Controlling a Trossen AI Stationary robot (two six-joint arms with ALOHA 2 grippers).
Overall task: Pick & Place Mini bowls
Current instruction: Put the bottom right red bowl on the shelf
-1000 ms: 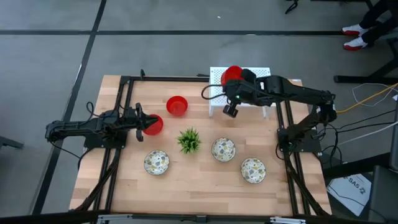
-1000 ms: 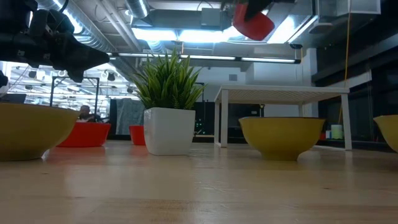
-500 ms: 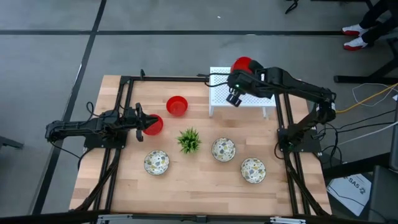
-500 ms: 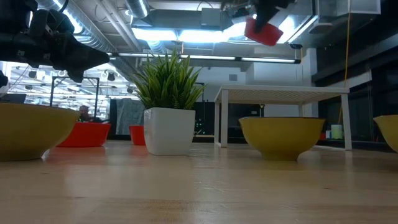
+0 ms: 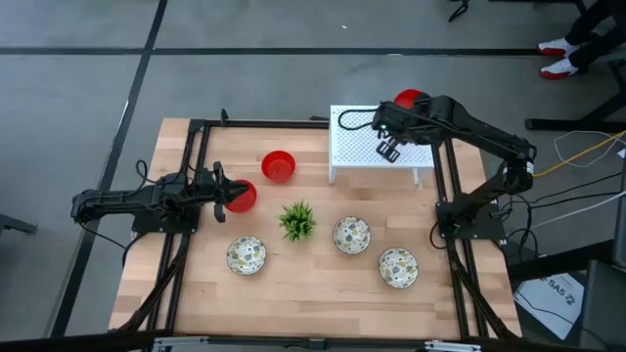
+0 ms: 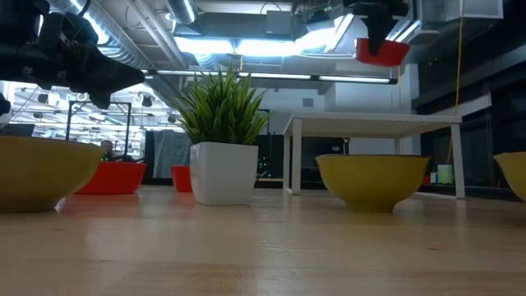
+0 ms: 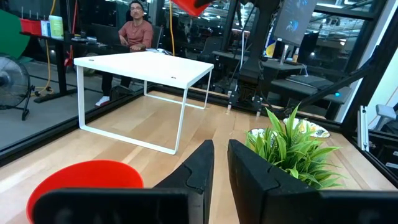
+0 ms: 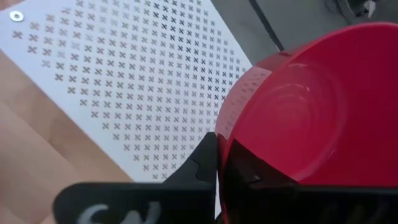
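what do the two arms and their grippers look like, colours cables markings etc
Both arms are dark, slim, jointed links with black cables looping alongside, each mounted on a black frame at a table edge. The left gripper has two flat black fingers with stepped inner edges. The right gripper is alike, its black crossbar bearing pale lettering.

Bright, even overhead light; ceiling glare and blurred foreground at table level.
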